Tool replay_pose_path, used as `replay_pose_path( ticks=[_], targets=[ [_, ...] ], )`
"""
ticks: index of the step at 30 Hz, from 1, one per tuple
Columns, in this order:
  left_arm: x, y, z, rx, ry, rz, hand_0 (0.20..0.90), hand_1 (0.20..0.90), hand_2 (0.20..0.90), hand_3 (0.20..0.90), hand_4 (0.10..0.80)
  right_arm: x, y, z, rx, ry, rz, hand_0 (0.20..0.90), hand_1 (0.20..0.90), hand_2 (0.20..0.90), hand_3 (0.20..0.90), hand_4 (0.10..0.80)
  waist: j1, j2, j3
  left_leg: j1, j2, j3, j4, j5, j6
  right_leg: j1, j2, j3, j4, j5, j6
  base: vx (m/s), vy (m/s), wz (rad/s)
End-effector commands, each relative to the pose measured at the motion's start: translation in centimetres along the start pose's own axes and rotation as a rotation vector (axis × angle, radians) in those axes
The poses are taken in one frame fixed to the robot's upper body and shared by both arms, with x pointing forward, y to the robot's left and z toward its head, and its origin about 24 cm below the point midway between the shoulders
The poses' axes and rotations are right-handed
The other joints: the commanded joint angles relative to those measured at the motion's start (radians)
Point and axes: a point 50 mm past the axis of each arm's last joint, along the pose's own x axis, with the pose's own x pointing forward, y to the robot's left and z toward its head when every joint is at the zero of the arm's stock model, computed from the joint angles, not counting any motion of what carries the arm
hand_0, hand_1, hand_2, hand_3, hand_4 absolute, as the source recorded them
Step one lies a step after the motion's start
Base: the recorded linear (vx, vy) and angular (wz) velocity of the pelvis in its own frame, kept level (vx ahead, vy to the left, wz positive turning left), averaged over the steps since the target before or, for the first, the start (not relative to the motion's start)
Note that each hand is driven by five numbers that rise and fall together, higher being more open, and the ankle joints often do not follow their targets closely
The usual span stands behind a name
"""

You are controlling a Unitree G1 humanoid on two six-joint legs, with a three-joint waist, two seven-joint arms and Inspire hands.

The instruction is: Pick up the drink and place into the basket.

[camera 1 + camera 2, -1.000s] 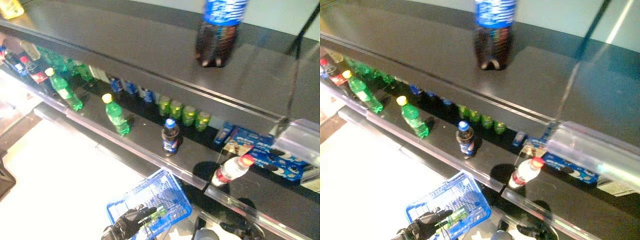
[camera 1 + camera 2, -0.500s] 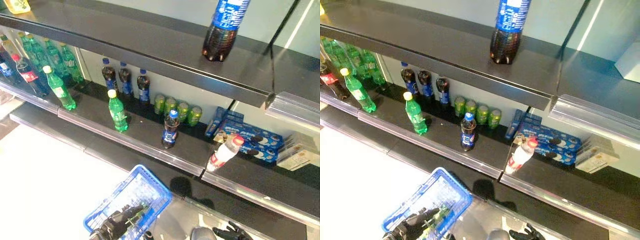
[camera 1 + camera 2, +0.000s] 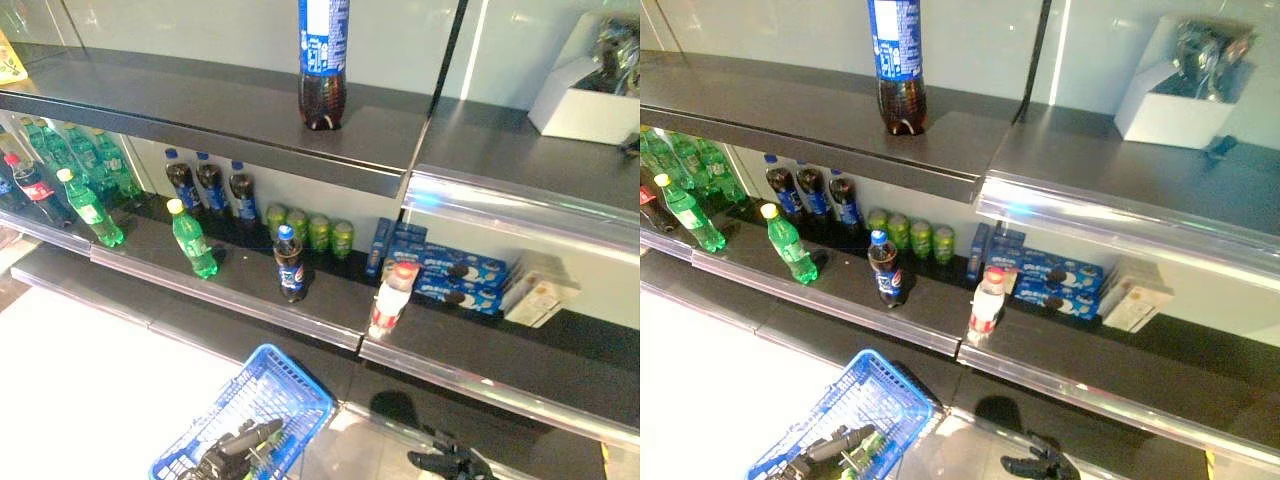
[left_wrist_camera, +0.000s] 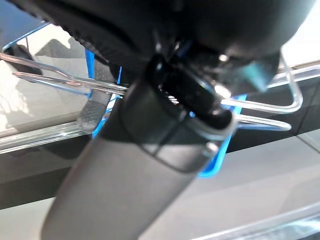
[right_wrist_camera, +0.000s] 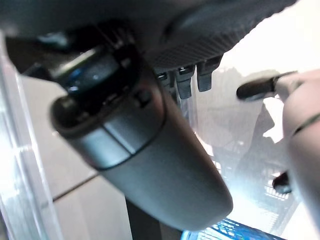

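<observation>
Here, scene: store shelves.
Left hand (image 3: 235,452): curled round the blue basket's (image 3: 290,390) wire handle, carrying it low for loading.
Right hand (image 3: 1040,464): low right, fingers spread, empty.
Drink: cola bottle (image 3: 289,264) upright mid-shelf, unpicked.

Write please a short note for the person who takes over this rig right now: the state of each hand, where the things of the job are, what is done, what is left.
Left hand: low at the front, shut on the wire handle of the blue plastic basket.
Right hand: low at the front right, open, holds nothing.
Drinks: a green bottle in the basket, the others on the dark shelves. At the middle shelf's front stand a green bottle with yellow cap, a dark cola bottle with blue cap and a pale bottle with red cap.
Done: basket in hand. It holds a drink.
Left: pick up a drink, place it into the basket.
</observation>
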Motion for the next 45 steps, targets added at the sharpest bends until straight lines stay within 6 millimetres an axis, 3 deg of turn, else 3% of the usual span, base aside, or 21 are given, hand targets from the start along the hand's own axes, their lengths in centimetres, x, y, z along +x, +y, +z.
replay_pose_path(
  ticks=[1, 21, 28, 37, 40, 45],
  targets=[
    [1.2, -3.2, 3.9, 0.088, -0.103, -0.175, 0.3, 0.3, 0.3, 0.2, 0.1, 0.3, -1.4, 3.1, -0.012, -0.089, -0.053, 0.9, 0.9, 0.9, 0.9, 0.8, -0.001, 0.037, 0.022, 0.03, 0.006, -0.054, 0.006, -0.055, -0.017, -0.013, -0.001, -0.012, 0.075, -0.015, 0.027, 0.0, 0.0, 0.0],
    [0.8, -2.2, 2.5, 0.073, -0.079, -0.144, 0.3, 0.3, 0.3, 0.2, 0.1, 0.2, -1.4, 2.2, -0.011, -0.069, -0.045, 0.9, 0.9, 0.9, 0.9, 0.8, -0.022, 0.047, 0.014, 0.036, -0.009, -0.056, 0.006, -0.06, -0.018, -0.029, 0.013, -0.024, 0.038, 0.02, 0.031, 0.009, -0.005, 0.02],
    [0.6, -1.5, 1.8, 0.061, -0.053, -0.119, 0.3, 0.3, 0.3, 0.2, 0.1, -0.2, -2.0, 1.0, -0.018, -0.03, -0.07, 0.9, 0.9, 0.9, 0.9, 0.8, -0.022, 0.046, 0.011, 0.026, -0.006, -0.05, 0.006, -0.051, -0.03, -0.028, 0.012, -0.037, 0.006, 0.044, 0.037, 0.024, 0.005, 0.0],
    [0.4, -1.1, 1.8, 0.066, -0.064, -0.093, 0.3, 0.3, 0.3, 0.2, 0.1, -0.3, -2.5, 0.9, -0.036, -0.011, -0.085, 0.9, 0.9, 0.9, 0.9, 0.8, -0.018, 0.047, 0.039, -0.02, 0.007, -0.038, 0.006, -0.023, -0.046, -0.074, 0.0, -0.056, -0.001, 0.072, 0.048, 0.0, 0.002, -0.02],
    [0.8, -2.0, 3.0, 0.069, -0.105, -0.115, 0.3, 0.3, 0.3, 0.2, 0.1, -0.1, -2.6, 1.8, -0.044, -0.031, -0.089, 0.9, 0.9, 0.9, 0.9, 0.8, -0.017, 0.055, 0.065, -0.064, 0.012, -0.039, 0.006, -0.007, -0.05, -0.121, -0.012, -0.066, 0.002, 0.088, 0.052, -0.144, 0.0, 0.0],
    [2.2, -6.7, 7.6, 0.105, -0.24, -0.232, 0.3, 0.3, 0.3, 0.2, 0.1, 0.7, -1.8, 7.4, -0.024, -0.191, -0.08, 0.9, 0.9, 0.9, 0.9, 0.8, -0.023, 0.074, 0.189, -0.185, 0.003, -0.057, 0.006, 0.026, -0.044, -0.273, -0.013, -0.034, 0.043, 0.11, 0.043, -0.327, 0.012, 0.02]
  ],
)
